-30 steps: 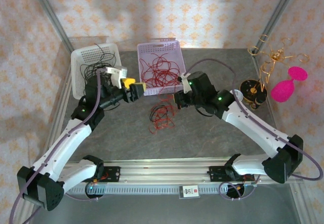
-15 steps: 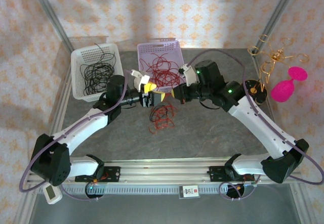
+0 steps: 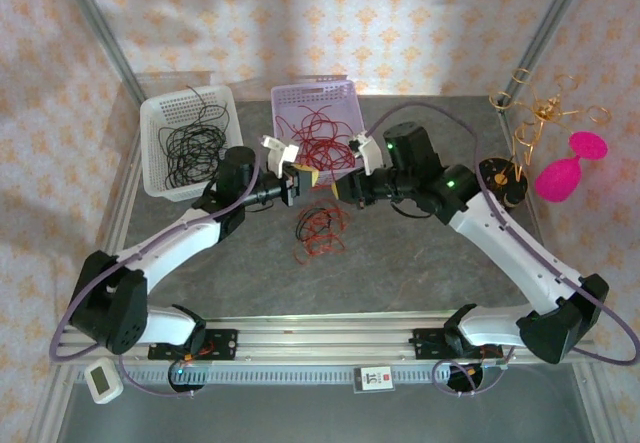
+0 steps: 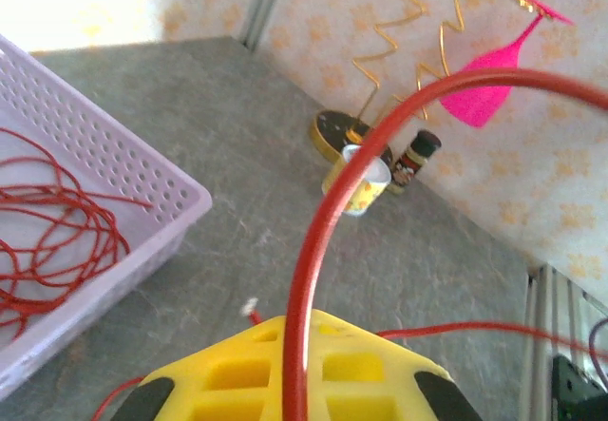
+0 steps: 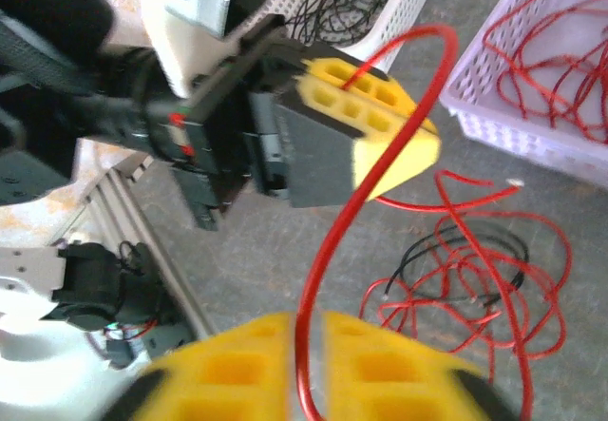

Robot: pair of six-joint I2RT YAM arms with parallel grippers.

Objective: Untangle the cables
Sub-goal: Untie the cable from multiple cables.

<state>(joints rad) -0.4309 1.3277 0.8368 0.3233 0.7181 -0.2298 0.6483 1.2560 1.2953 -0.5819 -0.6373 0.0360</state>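
Note:
A clump of cables (image 3: pixel 320 229), several red and one black, lies on the grey table (image 3: pixel 400 263) in front of the lilac basket. One red cable (image 4: pixel 323 221) arcs up between the two grippers just above the clump. My left gripper (image 3: pixel 303 180) (image 4: pixel 296 331) is shut on one end of it. In the right wrist view the same red cable (image 5: pixel 328 250) runs down through the narrow gap of my right gripper (image 5: pixel 309 324) (image 3: pixel 338 189), whose yellow fingers stand slightly apart. The left gripper (image 5: pixel 380 107) faces it close by.
A lilac basket (image 3: pixel 345 93) (image 4: pixel 114 169) holds loose red cables. A white basket (image 3: pixel 150 123) at the back left holds black cables. A gold wire stand (image 3: pixel 520 153) and a pink object (image 3: pixel 570 168) stand at the right edge.
The left arm swung from the white basket to the middle and its jaws closed on the red cable. The right gripper's jaws have parted slightly.

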